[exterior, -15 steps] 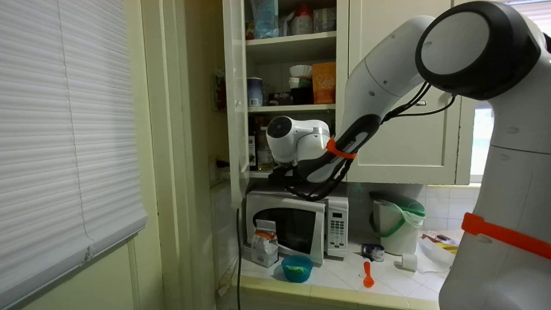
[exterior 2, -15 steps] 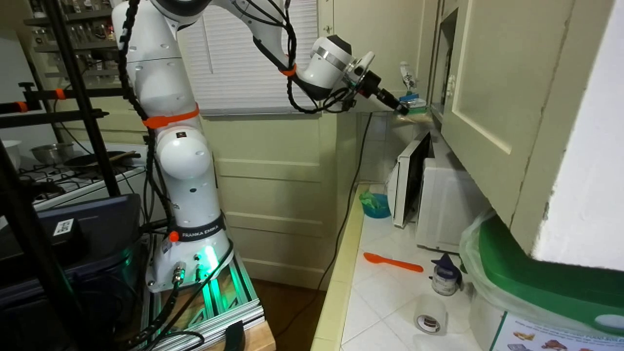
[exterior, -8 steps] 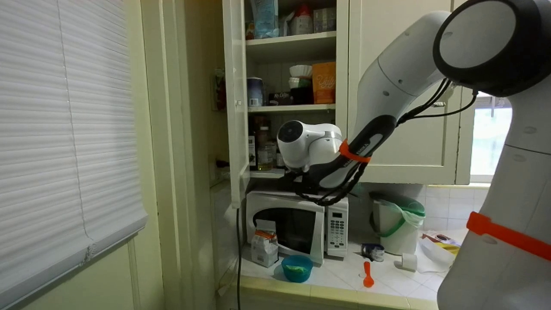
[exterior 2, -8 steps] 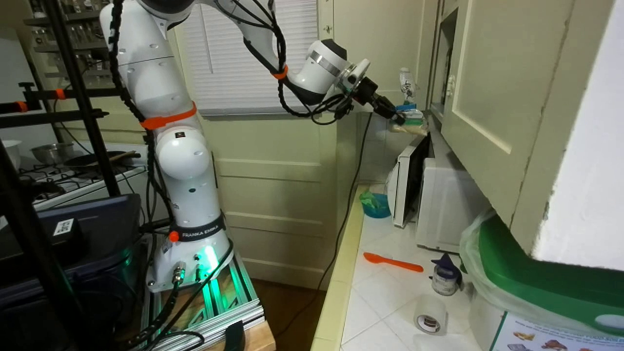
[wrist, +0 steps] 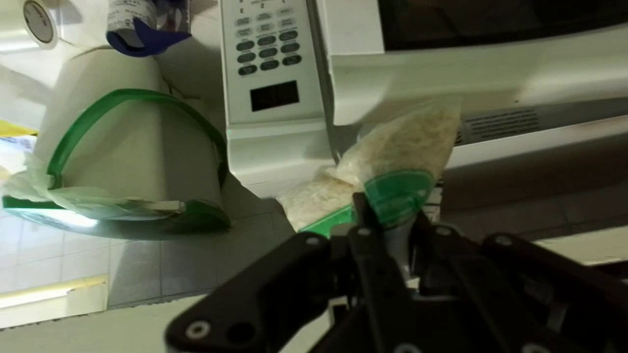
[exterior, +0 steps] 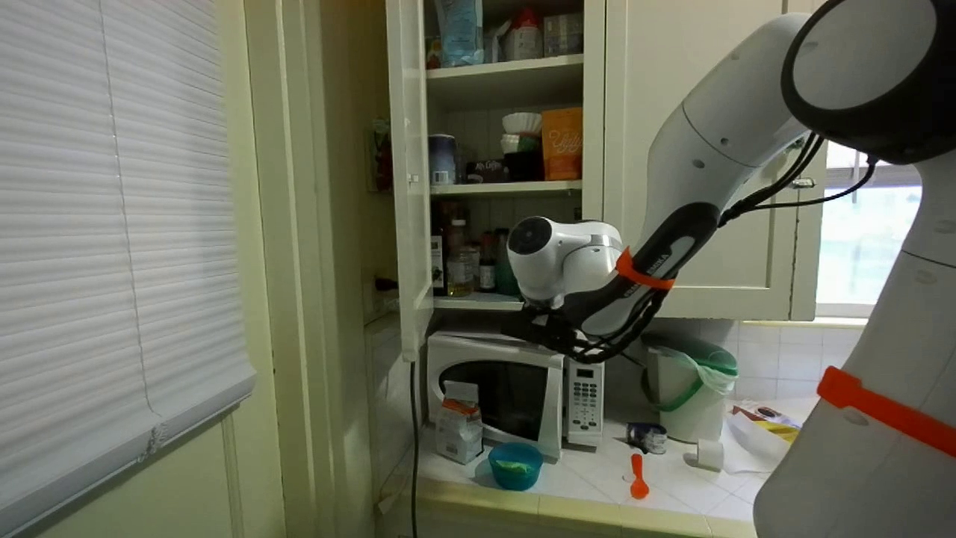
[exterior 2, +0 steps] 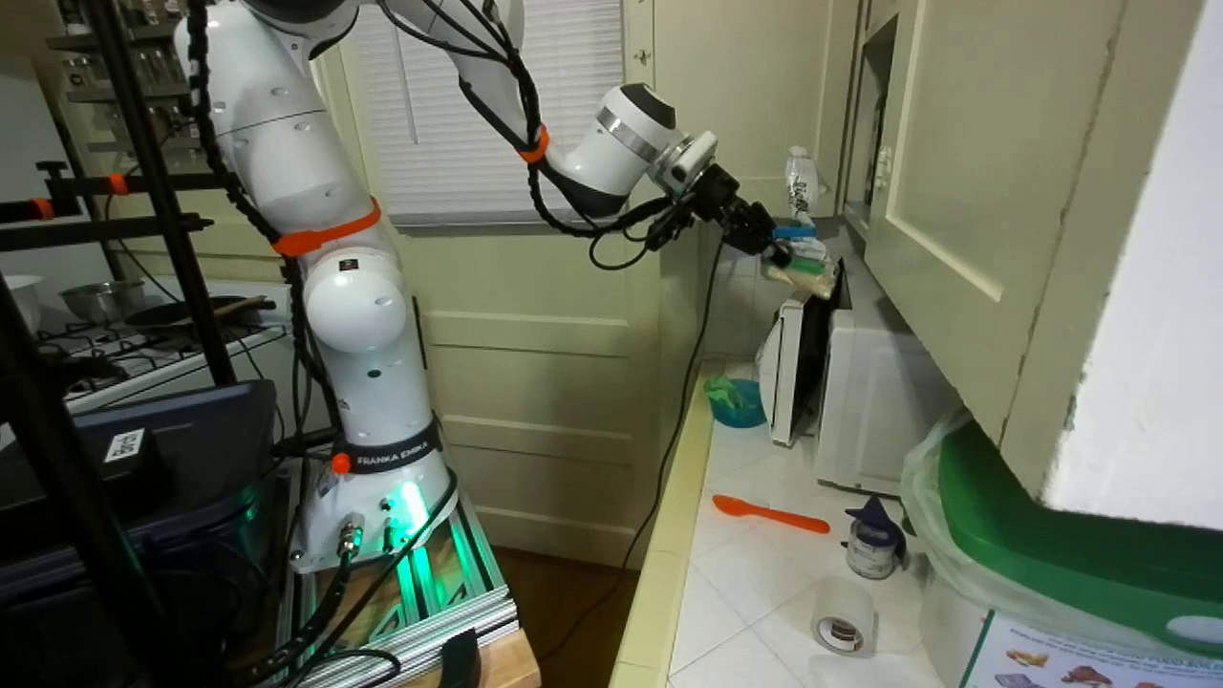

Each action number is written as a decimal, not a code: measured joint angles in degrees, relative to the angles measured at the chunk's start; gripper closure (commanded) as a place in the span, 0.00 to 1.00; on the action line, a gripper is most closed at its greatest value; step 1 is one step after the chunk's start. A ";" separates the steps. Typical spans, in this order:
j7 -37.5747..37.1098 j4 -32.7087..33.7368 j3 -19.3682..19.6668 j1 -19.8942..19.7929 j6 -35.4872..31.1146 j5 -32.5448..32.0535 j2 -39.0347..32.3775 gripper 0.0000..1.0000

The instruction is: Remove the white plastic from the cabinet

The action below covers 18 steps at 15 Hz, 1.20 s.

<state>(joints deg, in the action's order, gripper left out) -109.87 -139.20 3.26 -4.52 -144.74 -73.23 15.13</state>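
The whitish plastic bag (wrist: 405, 144) (green-banded) is outside the open cream cabinet (exterior: 508, 188).

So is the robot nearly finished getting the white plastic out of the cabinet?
Nearly, it seems. Done: the plastic bag of pale grains is outside the cabinet, near the microwave. In hand: the gripper is clamped on the bag, holding it up off the tiled counter. Left: probably setting it down somewhere and letting go; the pictures don't show where.
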 measured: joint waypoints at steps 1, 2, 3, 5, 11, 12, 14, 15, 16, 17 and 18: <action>-0.59 -0.81 0.40 -0.37 0.00 0.00 0.38 0.96; -1.24 -1.64 0.72 -0.79 0.01 0.00 0.64 0.96; -1.75 -2.51 1.02 -1.15 0.02 0.00 0.85 0.96; -2.55 -4.07 1.80 -1.64 0.03 0.84 0.98 0.96; -5.06 -7.24 3.66 -3.59 0.02 3.52 0.67 0.96; -6.04 -7.48 3.84 -4.16 0.02 2.95 0.44 0.96; -8.64 -8.02 4.21 -5.11 -0.03 1.01 -0.01 0.96; -10.24 -8.23 4.41 -5.51 -0.11 -0.24 -0.32 0.96; -11.85 -8.35 4.63 -5.78 -0.21 -1.50 -0.69 0.96; -13.74 -8.38 4.89 -5.98 -0.36 -2.70 -1.24 0.96; -15.86 -8.40 5.18 -6.09 -0.40 -3.74 -1.88 0.96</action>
<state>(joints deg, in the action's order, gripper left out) -125.72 -147.60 8.44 -10.62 -145.14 -76.97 13.25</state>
